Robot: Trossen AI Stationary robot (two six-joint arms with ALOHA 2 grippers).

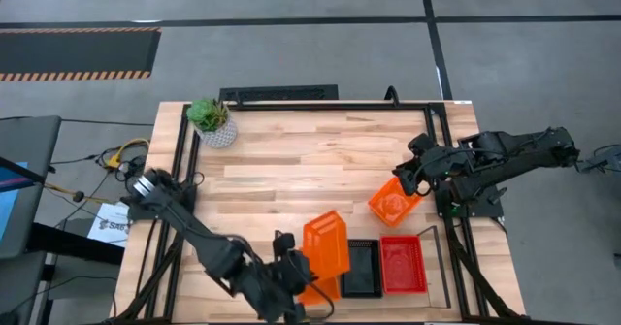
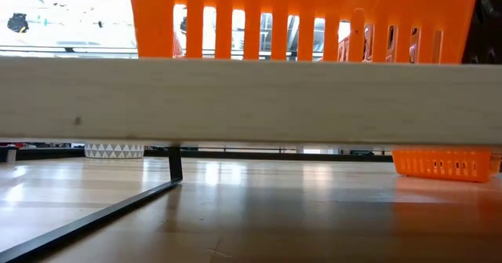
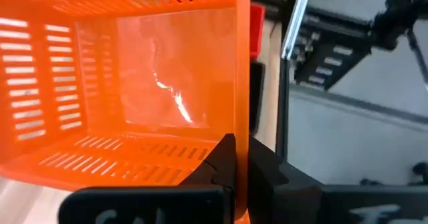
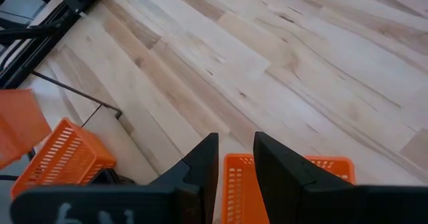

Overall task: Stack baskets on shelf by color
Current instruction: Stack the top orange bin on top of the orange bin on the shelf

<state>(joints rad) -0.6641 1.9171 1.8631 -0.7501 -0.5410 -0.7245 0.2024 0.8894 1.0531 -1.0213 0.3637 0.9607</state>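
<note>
My left gripper (image 1: 294, 270), near the table's front edge, is shut on an orange basket (image 1: 326, 244) that is tipped on its side above another orange basket (image 1: 318, 288) on the shelf (image 2: 251, 98). A black basket (image 1: 361, 268) and a red basket (image 1: 403, 264) sit side by side on the shelf to its right. My right gripper (image 1: 404, 181), at the table's right, is part open and empty above a third orange basket (image 1: 393, 202). My left gripper pinches one side wall of the orange basket at its rim (image 3: 241, 127), one finger inside the basket and one outside. The basket is lifted and tipped, its open side facing back toward the wrist. My right gripper hovers above the third orange basket, with nothing between its fingers, slanting down. In the low view the basket's bottom (image 2: 443, 165) is close to the tabletop; I cannot tell whether it touches.
A small potted plant (image 1: 211, 121) stands at the table's far left corner. The shelf's black metal end frame (image 1: 444, 257) rises at the right of the red basket. Bare wood lies across the table's middle (image 1: 310, 170).
</note>
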